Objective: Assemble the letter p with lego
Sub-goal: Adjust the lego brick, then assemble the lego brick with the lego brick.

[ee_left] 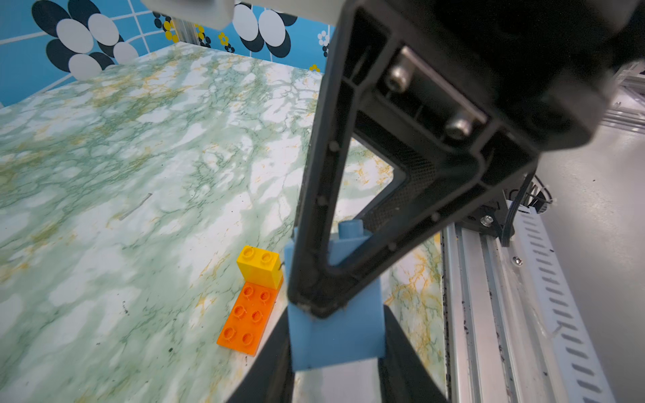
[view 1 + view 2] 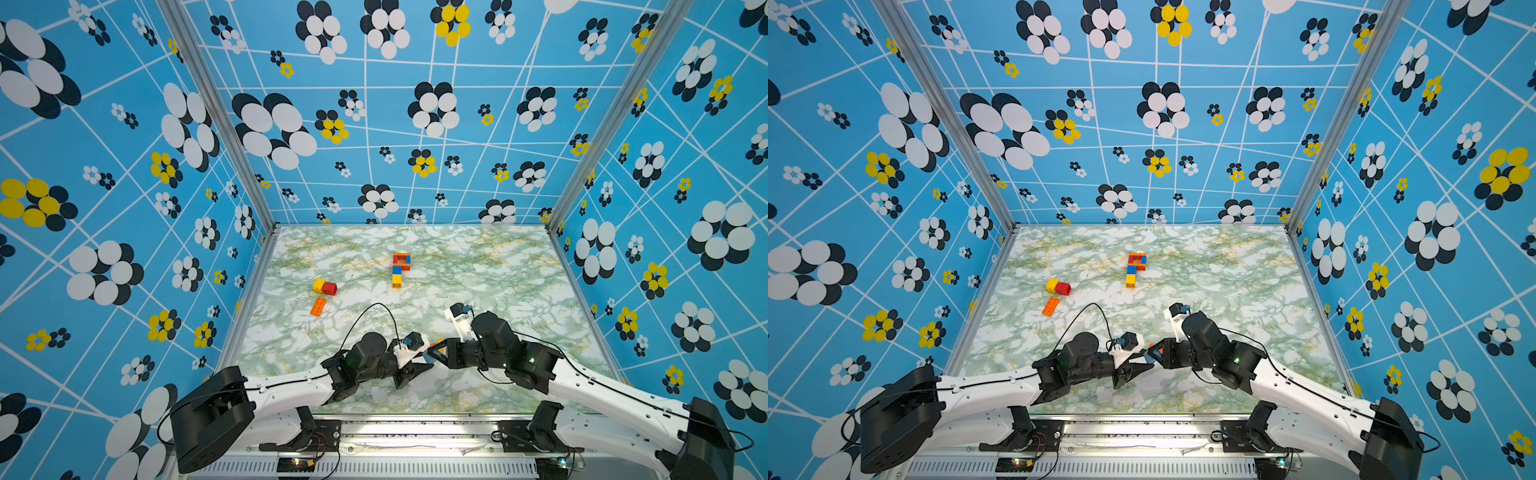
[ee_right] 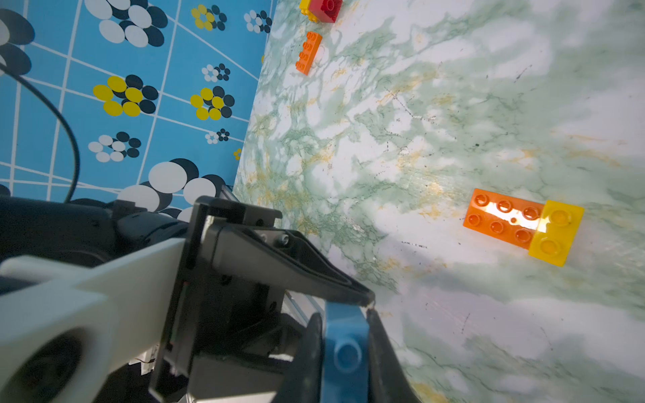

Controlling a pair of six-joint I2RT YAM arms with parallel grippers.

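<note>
The left claw (image 2: 426, 366) and right claw (image 3: 343, 314) are both clamping the pale blue brick (image 1: 335, 342) near the counter's (image 2: 478, 270) 6 o'clock edge, so one should be letting go gently before the other is carrying it toward the letter (image 2: 400, 268) at 12 o'clock.

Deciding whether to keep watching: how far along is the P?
Done: a P-shaped stack lies far back on the table. In hand: the left pincer and right pincer both grip one pale blue brick. Left, probably: placing it; a yellow-red pair and an orange plate lie loose.
</note>
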